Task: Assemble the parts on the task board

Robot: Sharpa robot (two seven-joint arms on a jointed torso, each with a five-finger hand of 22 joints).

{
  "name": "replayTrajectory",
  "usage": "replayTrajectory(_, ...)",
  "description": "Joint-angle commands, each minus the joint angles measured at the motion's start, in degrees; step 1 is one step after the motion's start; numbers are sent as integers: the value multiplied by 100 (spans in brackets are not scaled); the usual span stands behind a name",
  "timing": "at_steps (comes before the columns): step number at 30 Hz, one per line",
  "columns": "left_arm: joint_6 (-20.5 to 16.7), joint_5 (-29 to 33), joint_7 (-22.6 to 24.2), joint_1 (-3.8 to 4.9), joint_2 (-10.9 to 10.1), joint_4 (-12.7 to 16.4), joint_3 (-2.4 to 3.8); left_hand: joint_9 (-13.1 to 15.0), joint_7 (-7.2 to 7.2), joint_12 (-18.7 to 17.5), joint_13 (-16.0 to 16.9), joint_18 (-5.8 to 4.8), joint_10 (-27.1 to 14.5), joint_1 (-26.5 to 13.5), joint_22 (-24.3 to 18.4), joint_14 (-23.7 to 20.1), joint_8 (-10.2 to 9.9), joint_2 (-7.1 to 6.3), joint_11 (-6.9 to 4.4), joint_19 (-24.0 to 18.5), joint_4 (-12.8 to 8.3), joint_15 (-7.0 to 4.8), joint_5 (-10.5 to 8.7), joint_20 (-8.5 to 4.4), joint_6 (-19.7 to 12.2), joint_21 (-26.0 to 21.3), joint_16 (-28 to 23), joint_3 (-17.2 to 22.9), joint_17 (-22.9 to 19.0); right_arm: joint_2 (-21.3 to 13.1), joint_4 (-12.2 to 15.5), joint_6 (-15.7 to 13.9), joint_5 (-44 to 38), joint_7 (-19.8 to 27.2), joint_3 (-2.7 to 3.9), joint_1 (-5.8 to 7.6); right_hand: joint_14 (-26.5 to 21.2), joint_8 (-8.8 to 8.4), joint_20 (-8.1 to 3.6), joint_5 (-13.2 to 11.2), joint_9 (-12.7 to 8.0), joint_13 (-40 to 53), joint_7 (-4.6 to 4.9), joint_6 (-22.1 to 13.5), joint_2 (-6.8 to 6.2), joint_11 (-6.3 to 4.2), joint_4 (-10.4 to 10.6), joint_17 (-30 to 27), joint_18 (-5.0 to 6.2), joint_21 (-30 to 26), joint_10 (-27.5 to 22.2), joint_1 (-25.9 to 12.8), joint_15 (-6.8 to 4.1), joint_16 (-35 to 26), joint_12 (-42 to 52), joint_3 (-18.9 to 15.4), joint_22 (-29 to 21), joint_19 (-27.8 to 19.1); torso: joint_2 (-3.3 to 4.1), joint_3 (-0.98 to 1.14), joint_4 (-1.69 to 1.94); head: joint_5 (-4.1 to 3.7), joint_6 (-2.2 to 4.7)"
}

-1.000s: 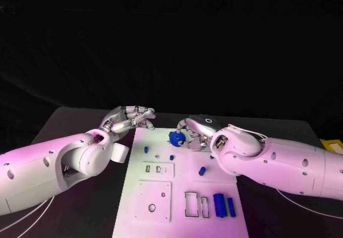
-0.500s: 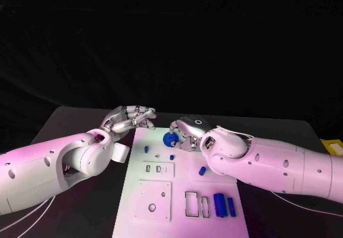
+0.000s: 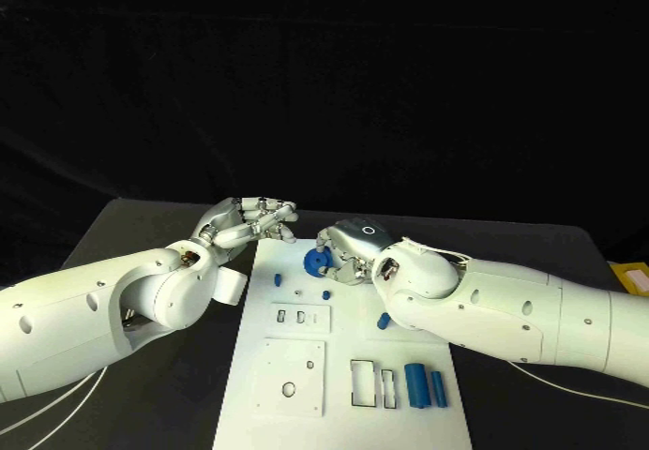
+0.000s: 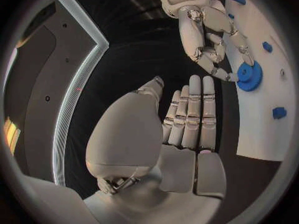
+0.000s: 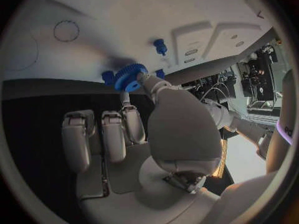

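The white task board [image 3: 339,361] lies in the middle of the black table. At its far end my right hand [image 3: 352,246] pinches a blue gear [image 3: 318,262] between thumb and finger, just above the board. The right wrist view shows the gear [image 5: 129,77] at the fingertips, close to the board [image 5: 124,15] and to a small blue peg [image 5: 160,46]. My left hand [image 3: 251,223] hovers off the board's far left corner and holds nothing. In the left wrist view its fingers [image 4: 190,119] are stretched out, with the gear [image 4: 249,76] beyond them.
Small blue pegs [image 3: 276,279] [image 3: 324,295] [image 3: 384,322] stand on the board. Two blue blocks [image 3: 423,386] lie at its near right beside rectangular slots [image 3: 365,384]. A square plate [image 3: 291,375] sits near left. A yellow object [image 3: 630,275] lies at the table's right edge.
My right hand has shifted a little to the left with the blue gear, and its arm has swung further in over the board. The left hand has stayed put.
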Motion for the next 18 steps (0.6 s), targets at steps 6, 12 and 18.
replayTrajectory(6, 93, -17, 29, 9, 5, 19, 5, -7, 4, -24, -4, 0, -31, -7, 5, -55, -34, 4, 4, -35, -4, 3, -32, -4, -55, 19, 13, 24, 5, 35, -79, 130, -73, 5, -13, -41, 497, -111, -19, -23, 83, 147, 31, -87, -53, 69, 9, 1079, -97, -6, -74, -102, 5, 12, -70, 50, 1266, 411, -4, 0, -7, 5, -12)
replayTrajectory(12, 91, -17, 29, 10, 1, 22, 5, -7, 4, -24, -4, 0, -31, -7, 5, -55, -34, 4, 4, -35, -4, 3, -32, -4, -55, 19, 13, 24, 5, 53, -109, 128, -64, 5, -14, -45, 493, -218, 16, -73, 61, 104, 86, -203, -100, 119, 35, 1064, -91, -23, -127, -177, 47, 7, -113, 52, 1248, 394, -3, 1, -4, -1, -17)
replayTrajectory(18, 87, -17, 28, 10, -5, 24, 5, -7, 4, -24, -4, 0, -31, -7, 5, -55, -34, 4, 4, -35, -4, 3, -32, -4, -55, 19, 13, 24, 5, 41, -101, 166, -45, 12, -15, -45, 492, -276, 40, -122, 54, 71, 111, -254, -141, 144, 55, 1062, -87, -35, -166, -229, 71, 6, -144, 30, 1235, 382, -1, 4, -6, 0, -27)
